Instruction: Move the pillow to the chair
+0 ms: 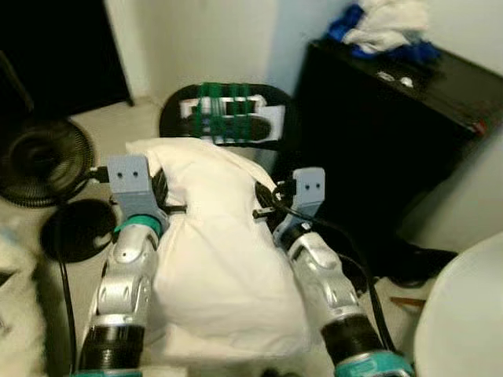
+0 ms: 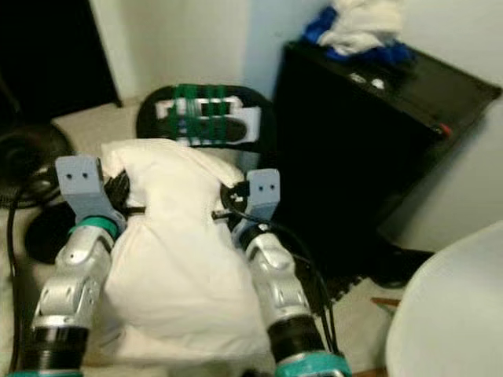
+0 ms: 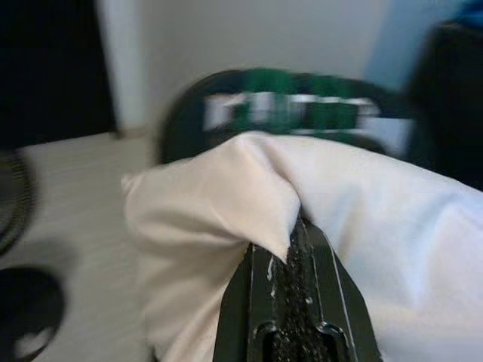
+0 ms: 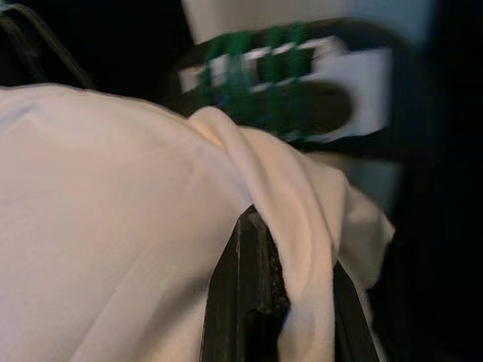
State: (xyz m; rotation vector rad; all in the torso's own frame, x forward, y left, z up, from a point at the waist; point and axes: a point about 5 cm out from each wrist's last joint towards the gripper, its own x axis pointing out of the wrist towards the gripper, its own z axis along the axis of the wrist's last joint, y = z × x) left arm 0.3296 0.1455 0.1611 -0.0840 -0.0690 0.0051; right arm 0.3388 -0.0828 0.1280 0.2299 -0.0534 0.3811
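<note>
The pale floor (image 1: 102,126) carries a black fan (image 1: 43,161), and the black cabinet (image 1: 393,118) bears bundled cloths (image 1: 385,27).

pillow (image 1: 216,259) between left gripper (image 1: 161,206) and right gripper (image 1: 266,210) | chair (image 1: 228,118) beyond pillow | cabinet (image 1: 385,133) right of chair | fan (image 1: 43,161) left, on floor (image 1: 118,126)
</note>
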